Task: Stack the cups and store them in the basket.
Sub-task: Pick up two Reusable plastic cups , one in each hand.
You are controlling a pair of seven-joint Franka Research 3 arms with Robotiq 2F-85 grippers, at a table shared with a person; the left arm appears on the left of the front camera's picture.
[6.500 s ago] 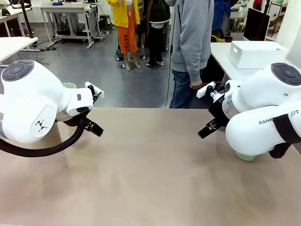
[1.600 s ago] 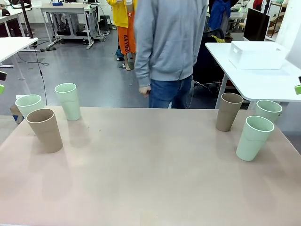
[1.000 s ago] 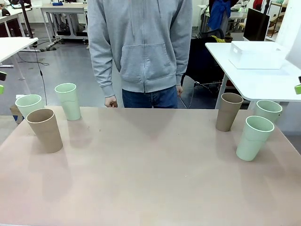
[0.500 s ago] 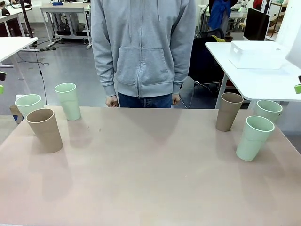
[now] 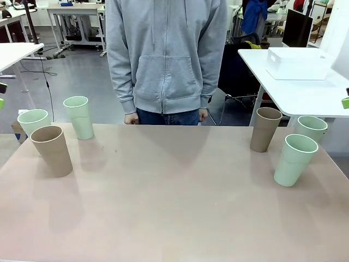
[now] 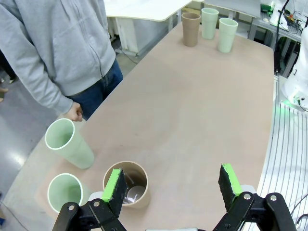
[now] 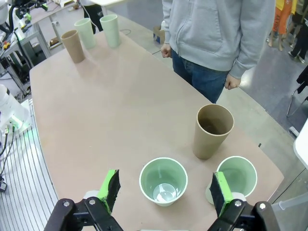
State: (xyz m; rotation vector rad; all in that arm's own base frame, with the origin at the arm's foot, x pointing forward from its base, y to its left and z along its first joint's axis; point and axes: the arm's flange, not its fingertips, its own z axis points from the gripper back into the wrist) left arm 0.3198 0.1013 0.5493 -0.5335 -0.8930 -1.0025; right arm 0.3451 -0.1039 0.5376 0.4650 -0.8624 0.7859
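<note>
**Front view.** Six cups are noted upright on the surface (image 5: 174, 213), in two trios well apart. At the left are the left tan cup (image 5: 52, 151), the outer mint cup (image 5: 32, 123) and the far left mint cup (image 5: 79, 117). At the right are the right tan cup (image 5: 265, 129), the far right mint cup (image 5: 311, 129) and the near right mint cup (image 5: 294, 160). No cup is nested yet. The basket (image 5: 299, 64) is seen on a separate white table (image 5: 283, 93) beyond the right trio. A person (image 5: 166, 54) is stood at the far edge.

**Left wrist view.** The left gripper (image 6: 172, 183) is seen above the left trio. Its jaws are spread and nothing is held. The left tan cup lies below one pad.

**Right wrist view.** The right gripper (image 7: 165, 191) is seen spread wide and empty, over the near right mint cup.

**Handling, judged.** The cups are taken to be light, thin-walled matte plastic, stiff but slightly springy at the rim. Being tall on a narrow base, they are expected to tip easily. A pinch across one wall at the rim is preferred, since the tapered body could slip through a side grasp.
</note>
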